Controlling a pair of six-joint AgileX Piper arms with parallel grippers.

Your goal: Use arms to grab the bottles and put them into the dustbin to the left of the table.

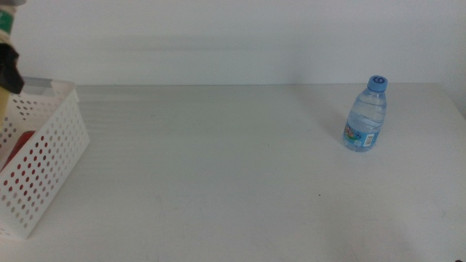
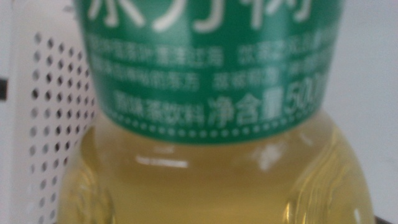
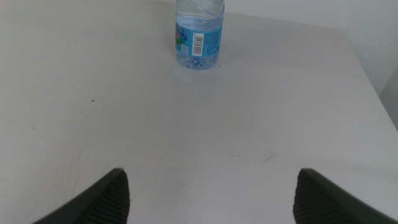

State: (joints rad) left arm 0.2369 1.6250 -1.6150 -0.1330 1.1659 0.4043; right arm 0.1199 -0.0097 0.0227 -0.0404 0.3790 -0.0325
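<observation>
White-grey table (image 1: pixel 218 167) runs across the middle view, matte and mostly bare. At its left edge sits the bin (image 1: pixel 51 153), a white plastic basket with rows of round holes; something red (image 1: pixel 20 145) shows through its wall, likely the can, though too little is visible to be sure.

Above the bin's far corner the tea bottle (image 2: pixel 217 124) fills the left wrist view — green label band, yellow drink in a rounded shoulder below it. Only a sliver of it, and of the left gripper (image 1: pixel 10 69), shows at the middle view's left edge. The jaws themselves are hidden, so I cannot tell how they stand, though the bottle this close to the camera suggests it is carried. It looks mostly full, so fairly heavy, with a smooth wall that could slip.

Far right on the table stands the water bottle (image 1: pixel 365 114), upright, blue cap on, well apart from everything. Thin clear plastic, full of water — modest weight, a body that gives under pressure. The labelled waist looks the best hold: straight-sided, below the taper.

Smallest, the right gripper (image 3: pixel 211 196) hangs back from that bottle, jaws spread wide, holding nothing.
</observation>
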